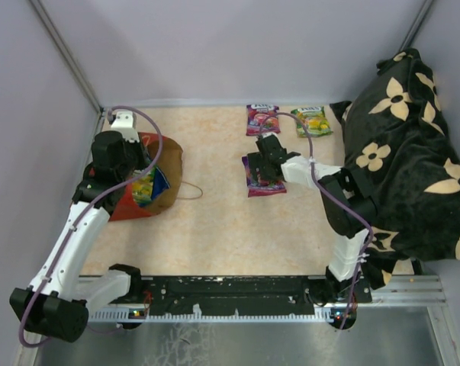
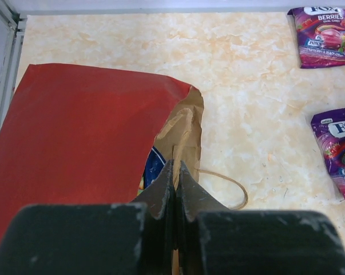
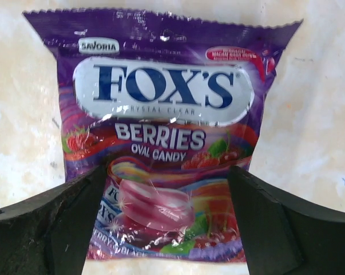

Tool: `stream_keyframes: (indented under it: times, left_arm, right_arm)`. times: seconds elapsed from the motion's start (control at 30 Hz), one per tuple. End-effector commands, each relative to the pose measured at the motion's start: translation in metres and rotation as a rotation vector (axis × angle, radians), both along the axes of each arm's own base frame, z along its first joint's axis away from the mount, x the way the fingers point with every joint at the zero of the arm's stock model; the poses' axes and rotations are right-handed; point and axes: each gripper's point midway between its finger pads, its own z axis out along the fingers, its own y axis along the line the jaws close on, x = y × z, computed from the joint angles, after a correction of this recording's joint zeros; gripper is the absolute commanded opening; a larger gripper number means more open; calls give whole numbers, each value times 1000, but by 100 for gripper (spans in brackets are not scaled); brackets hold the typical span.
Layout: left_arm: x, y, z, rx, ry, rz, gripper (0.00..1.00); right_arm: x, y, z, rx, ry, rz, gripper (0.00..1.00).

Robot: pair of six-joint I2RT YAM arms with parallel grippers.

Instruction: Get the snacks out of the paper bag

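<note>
Snack packet (image 3: 166, 132), purple, glossy: lies flat on the worktop (image 3: 321, 114) between the right fingers (image 3: 58, 229), which stand wide apart, holding nothing. Left fingers (image 2: 161, 192) are pressed together on the kraft mouth rim of the paper bag (image 2: 75, 132), which lies on its side at left. Blue chip bag (image 2: 154, 163) shows inside. Judgement: packets light, slippery, crinkly; pinch a sealed edge. Bag paper thin, may tear; rim hold suits.
</note>
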Motion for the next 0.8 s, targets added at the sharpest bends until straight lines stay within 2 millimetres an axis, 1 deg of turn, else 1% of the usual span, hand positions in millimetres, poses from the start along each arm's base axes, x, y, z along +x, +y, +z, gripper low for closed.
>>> stream_keyframes:
  times: [0.0,0.17,0.23,0.33,0.43,0.53,0.57,0.63,0.7,0.77]
  left_arm:
    - [-1,-7,6,-46,-3,-37,1]
    - [-2,-10,0,-48,8,-61,1]
    - [-2,-13,0,-54,11,-74,1]
    - [-2,-13,0,-54,14,-77,1]
    - [-2,-15,-1,-56,15,-83,1]
    - [-2,-15,-2,-58,17,-87,1]
    - [-2,-16,-1,-59,16,-88,1]
    - [-2,-16,-2,-61,19,-90,1]
    - [-2,-17,-2,-62,19,-94,1]
    - [-2,-17,-2,-63,16,-97,1]
  right_arm:
    - [23,-9,-14,-27,-9,-58,88]
    - [46,-16,-25,7,13,-170,88]
    - [53,-21,-24,6,9,-224,88]
    - [64,-26,-19,17,-13,-277,88]
    - [72,-23,-17,26,-18,-273,88]
    - [77,-19,-7,29,-28,-247,88]
    - [78,-17,1,39,-44,-235,89]
    - [81,-12,34,72,-106,-206,90]
    - [83,-4,83,110,-198,-181,93]
    - [81,5,132,160,-296,-165,99]
